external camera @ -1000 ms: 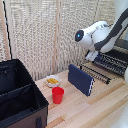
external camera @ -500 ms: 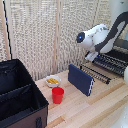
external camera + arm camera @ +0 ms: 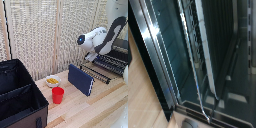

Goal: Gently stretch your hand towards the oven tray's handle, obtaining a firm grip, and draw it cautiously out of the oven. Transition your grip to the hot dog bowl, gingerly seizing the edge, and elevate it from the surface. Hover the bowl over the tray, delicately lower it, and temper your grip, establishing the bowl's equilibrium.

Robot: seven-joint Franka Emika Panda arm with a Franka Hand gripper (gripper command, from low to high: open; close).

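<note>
The oven [image 3: 119, 56] stands at the exterior view's right with its door [image 3: 98, 74] folded down open. The oven tray [image 3: 113, 64], a grey rack of wire bars, lies in the oven's mouth. In the wrist view the tray's bars [image 3: 192, 45] and the glass door [image 3: 163, 55] fill the frame close up. My hand [image 3: 92, 55] hangs just above the open door, in front of the tray. Its fingers are open. The hot dog bowl [image 3: 52, 80], white with yellow food, sits on the wooden surface [image 3: 95, 107], far from the hand.
A dark blue slab [image 3: 81, 80] stands on edge between the bowl and the oven door. A red cup [image 3: 58, 95] stands just in front of the bowl. A large black fabric bin [image 3: 20, 100] fills the exterior view's lower left. A woven screen [image 3: 45, 35] runs behind.
The arm has dipped slightly towards the oven's open front. The bowl, cup, slab and bin have not moved.
</note>
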